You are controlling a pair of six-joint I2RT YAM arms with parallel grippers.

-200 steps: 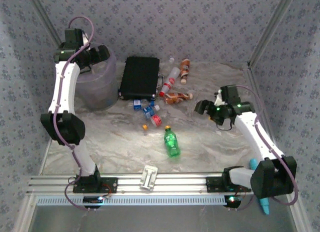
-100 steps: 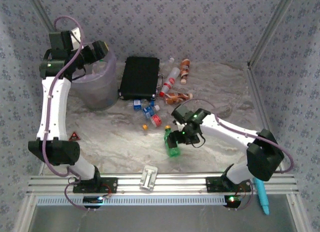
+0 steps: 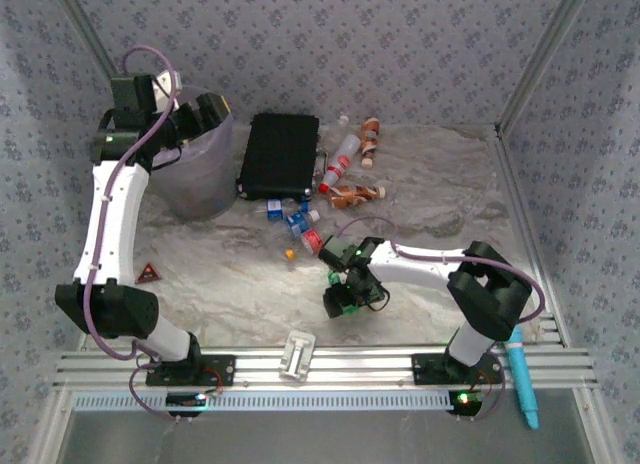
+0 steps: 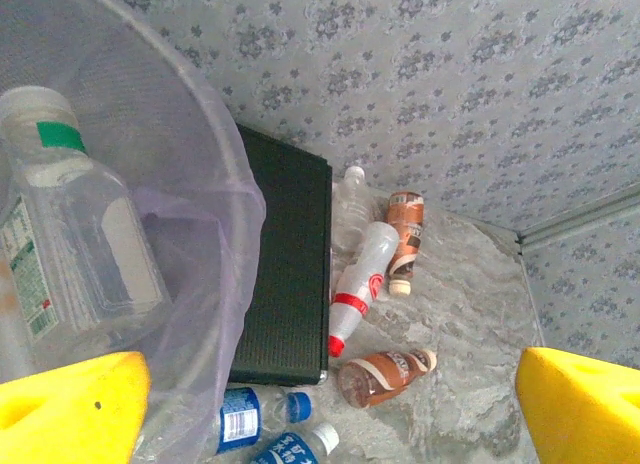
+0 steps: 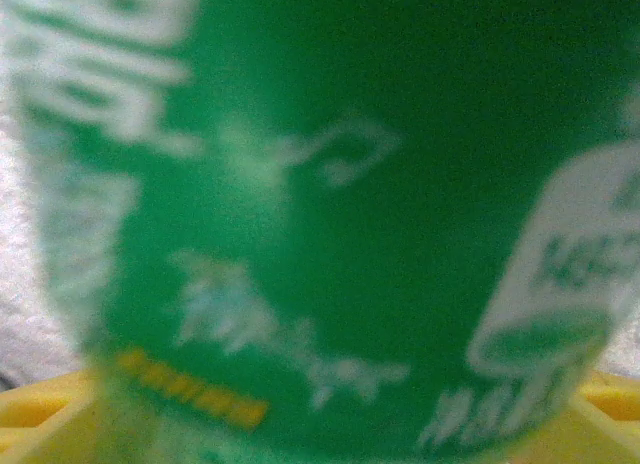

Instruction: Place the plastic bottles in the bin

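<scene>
Plastic bottles (image 3: 342,167) lay scattered on the surface (image 3: 450,184) at three o'clock of the bin (image 3: 200,189). Left end effector (image 4: 328,404) hung jaws apart above the bin; right end effector (image 3: 340,299) straddled the green bottle (image 5: 330,184), grip unclear.

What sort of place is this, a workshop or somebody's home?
Most likely a robot test booth: two arms bolted to a metal rail, patterned walls closing in one table, and plastic bottles scattered near a bin, seemingly as practice props.
</scene>
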